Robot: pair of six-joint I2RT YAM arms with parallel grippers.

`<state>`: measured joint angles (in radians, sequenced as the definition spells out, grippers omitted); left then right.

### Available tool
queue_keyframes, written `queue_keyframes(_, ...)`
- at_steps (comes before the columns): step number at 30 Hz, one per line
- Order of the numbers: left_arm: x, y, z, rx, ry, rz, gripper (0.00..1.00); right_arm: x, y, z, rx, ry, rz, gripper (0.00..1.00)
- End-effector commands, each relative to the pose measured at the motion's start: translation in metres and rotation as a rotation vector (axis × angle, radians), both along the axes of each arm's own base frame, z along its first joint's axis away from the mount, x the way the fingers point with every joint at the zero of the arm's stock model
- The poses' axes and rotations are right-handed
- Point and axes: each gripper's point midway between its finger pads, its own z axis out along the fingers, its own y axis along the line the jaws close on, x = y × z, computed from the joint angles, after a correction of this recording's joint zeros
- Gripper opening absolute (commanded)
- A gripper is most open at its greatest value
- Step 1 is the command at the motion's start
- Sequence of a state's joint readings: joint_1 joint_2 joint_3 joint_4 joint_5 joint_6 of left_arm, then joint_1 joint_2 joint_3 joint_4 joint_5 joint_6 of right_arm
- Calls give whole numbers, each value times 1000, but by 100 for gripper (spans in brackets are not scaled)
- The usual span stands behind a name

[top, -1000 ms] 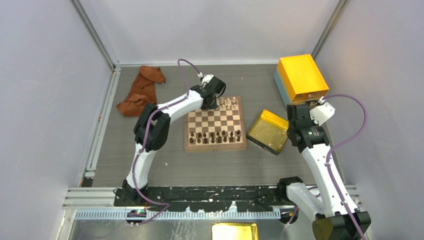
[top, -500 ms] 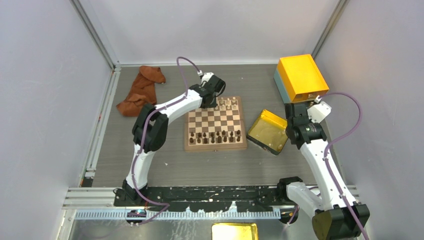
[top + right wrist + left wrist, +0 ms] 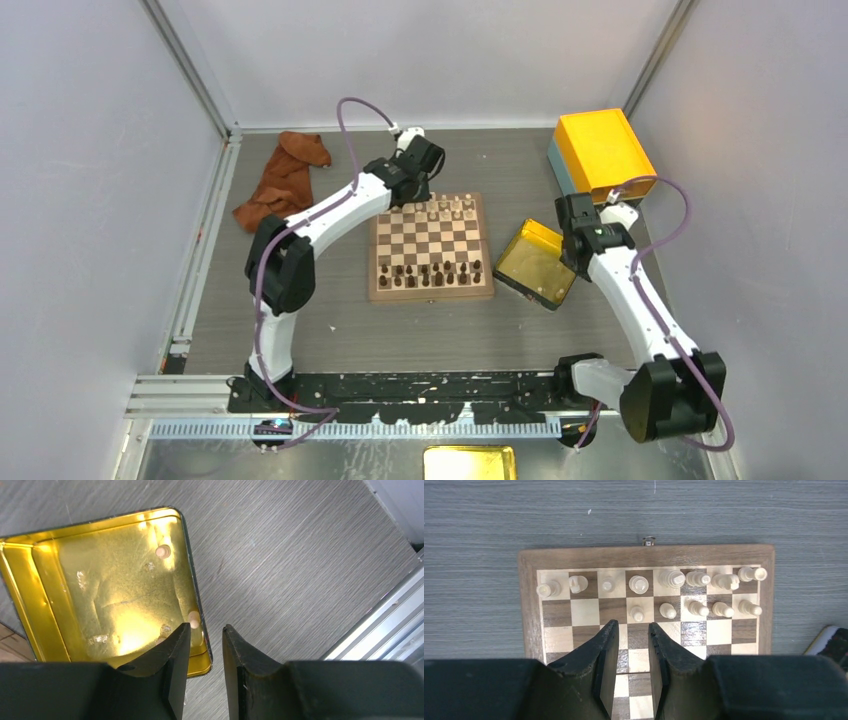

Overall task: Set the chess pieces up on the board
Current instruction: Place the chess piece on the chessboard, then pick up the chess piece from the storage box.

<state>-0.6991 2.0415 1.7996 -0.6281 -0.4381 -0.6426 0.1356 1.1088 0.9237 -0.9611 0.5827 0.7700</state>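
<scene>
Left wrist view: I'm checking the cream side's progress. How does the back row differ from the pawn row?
The back row is full, eight pieces; the pawn row has five, with three squares bare at the view's left. Back row pieces vary in shape; pawn row pieces all look alike. Both are pale cream.

Positioned above board (image 3: 646, 557) with gripper (image 3: 630, 629) jaws slightly parted, gripping nothing. Directly ahead: two rows of chess pieces (image 3: 639, 584), eight far, five nearer, ahead and rightward. Beyond: grey counter (image 3: 499, 520).
</scene>
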Motion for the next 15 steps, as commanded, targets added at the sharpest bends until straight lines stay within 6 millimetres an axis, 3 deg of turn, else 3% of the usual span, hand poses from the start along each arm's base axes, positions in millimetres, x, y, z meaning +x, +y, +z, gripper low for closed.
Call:
queue_keyframes(1,-1,7,78,-49,-138,-13,30,16,10,2,45,14,15,35)
queue_keyframes(4,-6,10,88,-50,-148,-27,30,24,13,1,54,12,22,34)
queue_keyframes(15,-25,24,88,-21,-133,-68,29,59,18,-19,75,45,23,33)
